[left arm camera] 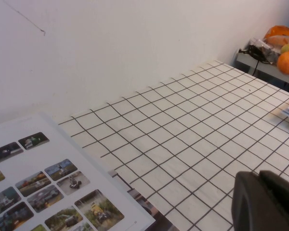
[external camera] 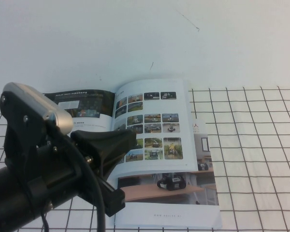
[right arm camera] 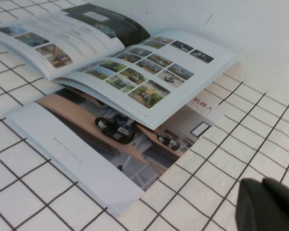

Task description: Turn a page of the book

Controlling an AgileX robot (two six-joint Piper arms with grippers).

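Jaws of the left gripper [external camera: 121,142]: whether spread or pressed together cannot be told, since only their dark outer shell is shown. The gripper is held above the near half of the book [external camera: 135,121], close to the fold. Nothing is seen pinched.

The book is laid open against the far edge of the bench [external camera: 261,145], toward the far-left corner. Its fold, the long axis, runs from the far edge toward the near edge.

The page [external camera: 84,108], dark banner upward, is spread left of the fold, so its free edge is judged to lie leftward of the jaws. Its near part is hidden by the arm.

Right of the fold the photo-grid sheet [external camera: 152,125] is arched slightly. Beneath it the booklet [external camera: 183,203] is exposed toward the near edge.

The right gripper [right arm camera: 269,207] is absent from the high view. By its own camera it is placed close to the book, its jaws' state not discernible. The left arm is therefore judged the nearer.
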